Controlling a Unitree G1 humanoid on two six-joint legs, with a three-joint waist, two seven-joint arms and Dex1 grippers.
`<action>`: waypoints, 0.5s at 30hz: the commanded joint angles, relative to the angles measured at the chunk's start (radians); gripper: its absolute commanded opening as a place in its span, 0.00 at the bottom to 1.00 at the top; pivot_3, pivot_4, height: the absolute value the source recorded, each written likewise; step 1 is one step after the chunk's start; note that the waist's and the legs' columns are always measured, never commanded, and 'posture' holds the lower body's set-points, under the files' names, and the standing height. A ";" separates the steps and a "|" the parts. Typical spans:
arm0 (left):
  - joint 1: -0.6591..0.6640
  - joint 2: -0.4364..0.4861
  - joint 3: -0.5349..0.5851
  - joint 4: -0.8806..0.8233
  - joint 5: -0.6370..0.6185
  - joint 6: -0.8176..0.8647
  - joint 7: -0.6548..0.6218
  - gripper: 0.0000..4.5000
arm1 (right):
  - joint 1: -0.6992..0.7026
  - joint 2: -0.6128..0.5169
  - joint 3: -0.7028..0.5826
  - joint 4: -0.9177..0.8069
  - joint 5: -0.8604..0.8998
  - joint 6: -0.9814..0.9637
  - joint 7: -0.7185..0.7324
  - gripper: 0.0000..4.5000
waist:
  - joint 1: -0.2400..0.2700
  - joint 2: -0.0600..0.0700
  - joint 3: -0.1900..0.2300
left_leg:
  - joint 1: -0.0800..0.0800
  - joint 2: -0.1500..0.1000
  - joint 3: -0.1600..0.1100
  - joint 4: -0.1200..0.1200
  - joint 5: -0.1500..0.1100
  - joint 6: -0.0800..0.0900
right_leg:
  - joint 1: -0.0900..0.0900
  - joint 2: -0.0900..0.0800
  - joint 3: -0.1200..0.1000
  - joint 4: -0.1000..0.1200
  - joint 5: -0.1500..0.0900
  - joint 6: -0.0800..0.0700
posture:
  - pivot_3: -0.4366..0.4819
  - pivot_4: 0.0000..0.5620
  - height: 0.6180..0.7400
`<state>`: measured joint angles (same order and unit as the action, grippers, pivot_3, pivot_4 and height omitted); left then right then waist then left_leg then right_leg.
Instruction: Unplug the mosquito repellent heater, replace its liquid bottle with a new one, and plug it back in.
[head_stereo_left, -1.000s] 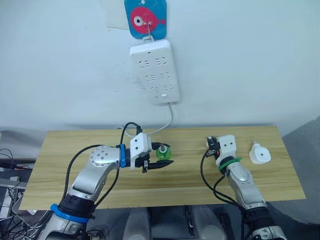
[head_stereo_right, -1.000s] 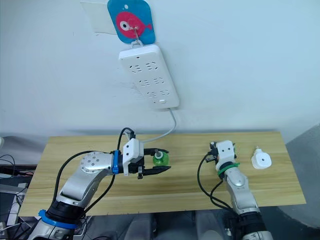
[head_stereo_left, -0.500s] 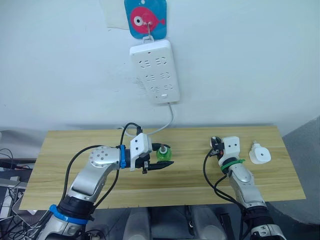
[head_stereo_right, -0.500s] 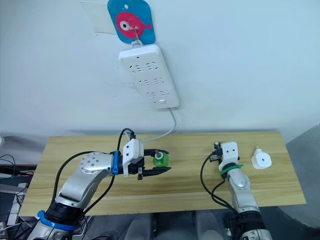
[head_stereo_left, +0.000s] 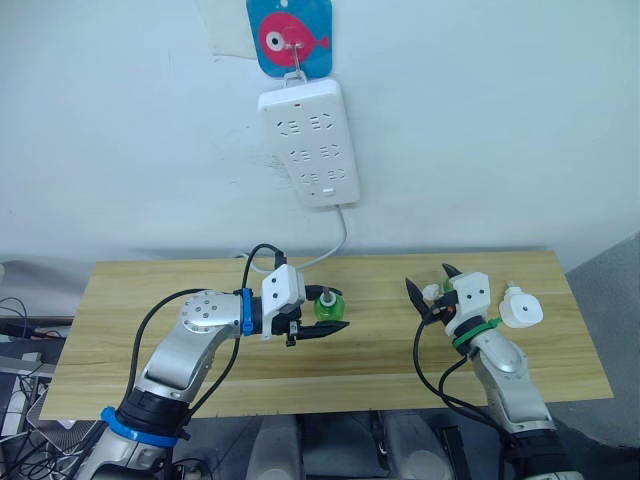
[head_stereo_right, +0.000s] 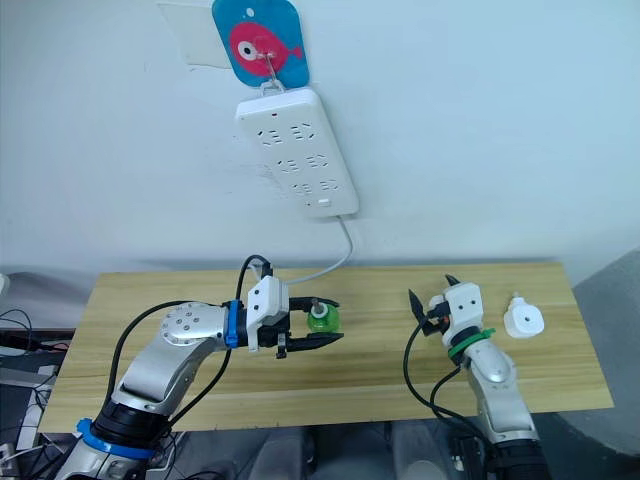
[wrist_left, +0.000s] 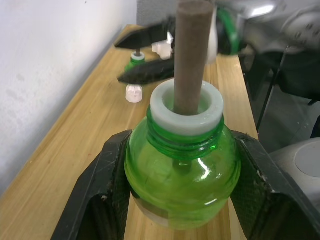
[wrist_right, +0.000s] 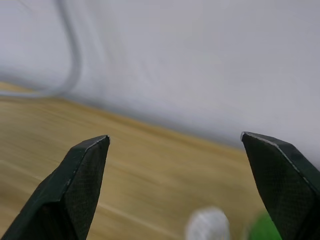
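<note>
My left gripper (head_stereo_left: 330, 316) clamps the green bottle (head_stereo_left: 326, 306) (wick upright); my right gripper (head_stereo_left: 430, 287) gapes empty. The heater (head_stereo_left: 519, 309) lies unplugged on the table (head_stereo_left: 150, 290), beside my right wrist. Next: seat the bottle into it.

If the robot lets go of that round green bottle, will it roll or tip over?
Probably easy to topple: the green bottle has a round, bulging body with a tall wick above it. Its shiny surface looks slippery, so the left gripper's fingers hugging both sides likely help. It looks small, probably light.
</note>
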<state>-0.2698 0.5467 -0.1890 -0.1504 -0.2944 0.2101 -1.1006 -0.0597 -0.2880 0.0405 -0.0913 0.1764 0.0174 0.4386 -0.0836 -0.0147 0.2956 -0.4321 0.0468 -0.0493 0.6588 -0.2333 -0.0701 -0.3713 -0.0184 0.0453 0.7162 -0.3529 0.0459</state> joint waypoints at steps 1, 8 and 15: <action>-0.010 -0.004 0.009 -0.007 -0.015 -0.022 -0.006 0.51 | -0.009 -0.081 0.003 -0.222 0.171 0.194 0.131 0.92 | 0.001 0.000 0.001 | 0.000 0.000 0.000 0.000 0.000 0.000 | 0.000 0.000 0.000 0.000 0.000 0.000 | 0.36 0.56 1.00; -0.043 -0.009 0.008 0.037 -0.013 -0.056 -0.022 0.51 | -0.081 -0.317 -0.007 -0.444 0.478 0.523 0.362 0.72 | 0.001 0.000 0.001 | 0.000 0.000 -0.002 0.000 0.000 0.000 | 0.002 0.000 -0.002 -0.002 0.000 0.000 | 0.36 0.54 1.00; -0.072 -0.020 -0.009 0.064 -0.007 -0.112 -0.051 0.51 | -0.180 -0.255 0.101 -0.498 0.510 0.593 0.333 0.72 | 0.000 0.000 0.001 | 0.000 0.000 -0.002 0.000 0.000 0.000 | 0.002 0.000 -0.002 -0.003 0.000 0.000 | 0.36 0.52 1.00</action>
<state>-0.3317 0.5338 -0.1908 -0.0667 -0.2926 0.1256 -1.1375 -0.2280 -0.5606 0.1112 -0.5518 0.6810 0.6095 0.7809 -0.0834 -0.0152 0.2967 -0.4328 0.0463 -0.0509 0.6588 -0.2335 -0.0697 -0.3699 -0.0183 0.0436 0.7132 -0.3529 0.0460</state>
